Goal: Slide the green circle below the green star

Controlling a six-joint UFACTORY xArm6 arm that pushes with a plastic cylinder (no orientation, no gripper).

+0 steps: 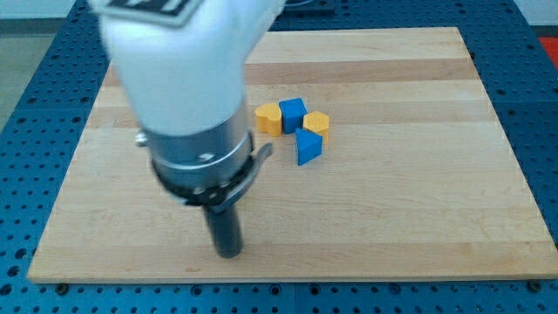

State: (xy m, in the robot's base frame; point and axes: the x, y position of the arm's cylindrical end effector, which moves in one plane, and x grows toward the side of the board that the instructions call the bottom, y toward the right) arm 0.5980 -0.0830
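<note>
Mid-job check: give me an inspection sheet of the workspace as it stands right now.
Surface: wooden board, on a blue perforated table.
Job's things: green circle and green star not seen; the arm may hide them.
Clutter: four blocks clustered near the board's middle: yellow block, blue cube, yellow hexagon, blue block.
Tip: my tip is near the view's bottom, left of and below the cluster, apart from every block.
Cables: nothing seen.
Surroundings: pale floor at the top corners.
</note>
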